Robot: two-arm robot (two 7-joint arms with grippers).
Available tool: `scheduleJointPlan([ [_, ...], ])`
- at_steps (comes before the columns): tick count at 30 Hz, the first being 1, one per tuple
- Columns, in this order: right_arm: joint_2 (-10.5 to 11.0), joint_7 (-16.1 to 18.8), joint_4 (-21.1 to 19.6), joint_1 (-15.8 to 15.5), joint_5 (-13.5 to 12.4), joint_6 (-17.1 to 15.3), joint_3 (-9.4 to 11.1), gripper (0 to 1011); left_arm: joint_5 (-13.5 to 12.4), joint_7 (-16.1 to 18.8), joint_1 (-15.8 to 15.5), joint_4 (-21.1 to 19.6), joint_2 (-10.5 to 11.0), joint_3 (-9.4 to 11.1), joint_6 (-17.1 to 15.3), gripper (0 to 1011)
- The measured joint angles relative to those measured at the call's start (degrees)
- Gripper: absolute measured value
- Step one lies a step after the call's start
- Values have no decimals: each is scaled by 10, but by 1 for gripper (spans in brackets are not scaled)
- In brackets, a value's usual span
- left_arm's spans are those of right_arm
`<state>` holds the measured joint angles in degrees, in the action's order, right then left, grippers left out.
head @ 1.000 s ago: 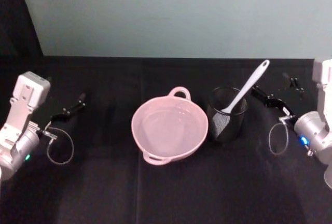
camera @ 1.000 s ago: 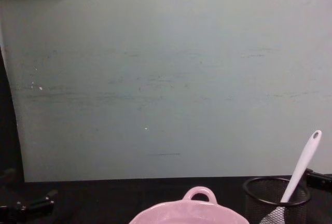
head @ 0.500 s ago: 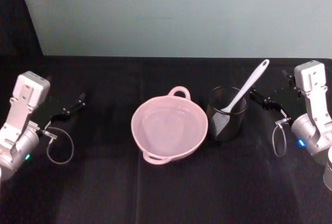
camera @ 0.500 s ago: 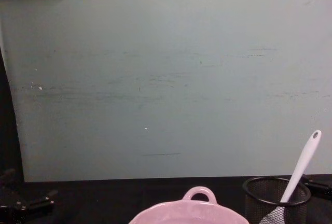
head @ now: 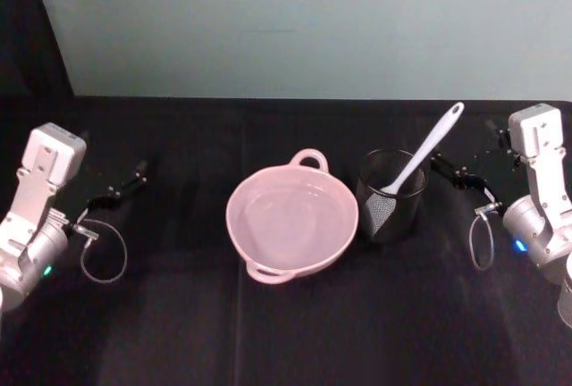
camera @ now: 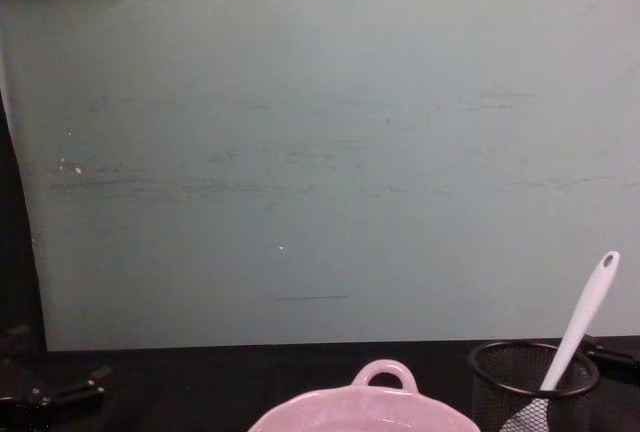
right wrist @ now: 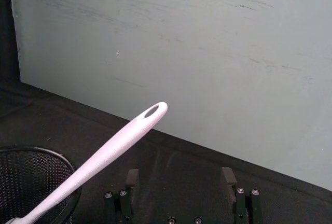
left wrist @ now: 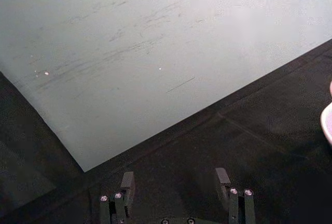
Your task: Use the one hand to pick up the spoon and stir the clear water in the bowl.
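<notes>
A: Where does the spoon (head: pixel 422 155) stand?

B: In the black wire-mesh cup (head: pixel 391 197), blade down inside it, handle leaning up and away toward the table's (head: pixel 179 314) far right corner; the hole at the handle's end shows clearly in the right wrist view (right wrist: pixel 151 111); in the chest view the spoon (camera: pixel 583 318) rises out of the cup (camera: pixel 532 382) at the same tilt.

A: And the bowl?

B: The bowl (head: pixel 292 222) sits near the middle of the table, just to the left of the cup, close beside it; whether they touch I cannot tell; one loop handle points to the far edge, another to the near edge; the clear water (head: pixel 290 223) inside is barely visible, only a faint sheen.

A: Which gripper is nearest the spoon?

B: The right gripper (head: pixel 450 171); it hovers near the table's right edge, just right of the cup and apart from the spoon; its fingers (right wrist: pixel 133 178) are spread wide with nothing between them, the spoon's handle in front of it.

A: The left one?

B: The left gripper (head: pixel 123 186) is parked by the table's left edge, well apart from the bowl; its fingers (left wrist: pixel 127 181) are likewise spread and empty.
</notes>
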<state>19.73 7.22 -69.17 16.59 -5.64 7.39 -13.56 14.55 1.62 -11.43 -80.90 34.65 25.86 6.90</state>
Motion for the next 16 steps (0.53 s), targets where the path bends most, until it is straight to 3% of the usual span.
scheduleJointPlan([
  [16,0,1,0,0,-3,1,0,1003,0,0,0,0,0,0,0,1011],
])
